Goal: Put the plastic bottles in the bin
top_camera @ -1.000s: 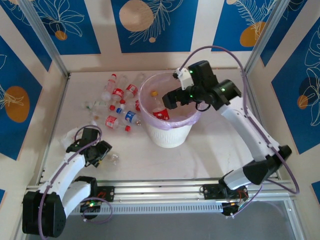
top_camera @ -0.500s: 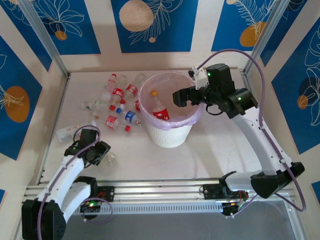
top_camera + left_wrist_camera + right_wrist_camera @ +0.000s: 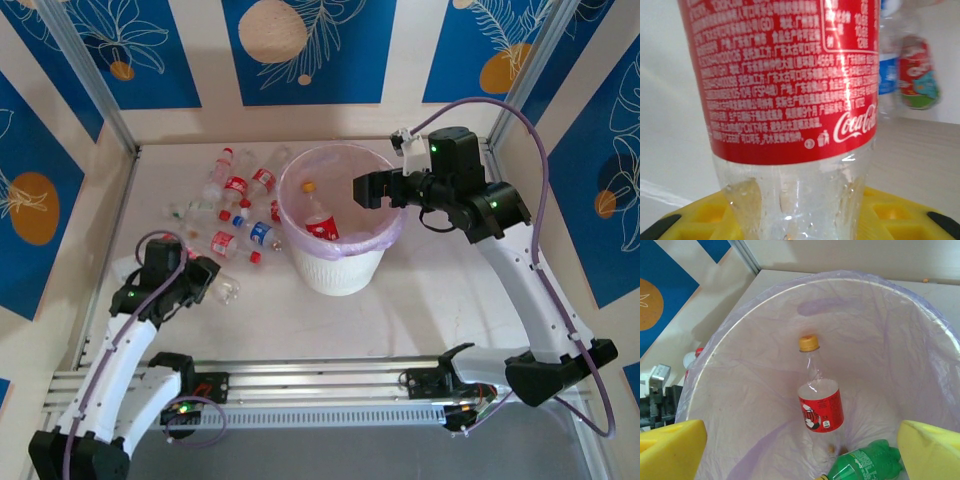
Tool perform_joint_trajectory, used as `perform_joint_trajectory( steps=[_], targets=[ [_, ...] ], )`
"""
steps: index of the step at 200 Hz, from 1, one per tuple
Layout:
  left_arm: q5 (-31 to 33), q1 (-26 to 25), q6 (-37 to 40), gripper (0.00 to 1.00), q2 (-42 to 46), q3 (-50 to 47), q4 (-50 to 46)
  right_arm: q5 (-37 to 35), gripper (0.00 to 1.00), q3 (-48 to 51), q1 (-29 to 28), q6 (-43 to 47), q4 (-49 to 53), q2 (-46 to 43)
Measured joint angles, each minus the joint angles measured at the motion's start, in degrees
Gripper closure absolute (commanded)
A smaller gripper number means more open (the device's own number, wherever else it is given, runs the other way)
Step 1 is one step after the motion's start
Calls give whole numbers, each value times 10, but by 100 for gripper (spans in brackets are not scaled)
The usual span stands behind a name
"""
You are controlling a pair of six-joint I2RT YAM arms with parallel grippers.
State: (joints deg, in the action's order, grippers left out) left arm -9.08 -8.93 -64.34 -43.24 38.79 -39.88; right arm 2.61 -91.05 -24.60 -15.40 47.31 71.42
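My left gripper is shut on a clear Coca-Cola bottle with a red label, low over the table left of the bin; its yellow fingers flank the bottle's base. The white ribbed bin with its pink bag stands mid-table. Inside lie a red-labelled bottle with a yellow cap and a green bottle. My right gripper hangs open and empty over the bin's right rim. Several more bottles lie scattered left of the bin.
A blue-labelled bottle and a red-labelled one lie closest to my left gripper, between it and the bin. Metal frame posts and walls close in the table's sides. An aluminium rail runs along the front edge.
My left gripper has carried the Coca-Cola bottle away from the front edge, toward the bottle cluster. My right gripper has drawn back to the right across the bin's opening.
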Motion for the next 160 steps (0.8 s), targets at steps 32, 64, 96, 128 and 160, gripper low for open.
perform_joint_trajectory(
  steps=[32, 64, 96, 128, 160],
  targets=[
    [-24, -18, -3, 65, -12, 75, 10, 3, 3, 0, 0, -5, -1, 0],
    [-58, -30, 30, 76, -54, 145, 46, 7, 3, -2, -5, -14, -3, 1],
    [-107, -35, 82, 95, -107, 160, 118, 17, 3, -32, -39, -28, -17, 19],
    [-158, -37, 146, 100, -157, 162, 193, 25, 4, -82, -92, -32, -40, 60],
    [-209, -40, 240, 100, -203, 181, 250, 28, 4, -157, -138, -34, -45, 129]
  ],
)
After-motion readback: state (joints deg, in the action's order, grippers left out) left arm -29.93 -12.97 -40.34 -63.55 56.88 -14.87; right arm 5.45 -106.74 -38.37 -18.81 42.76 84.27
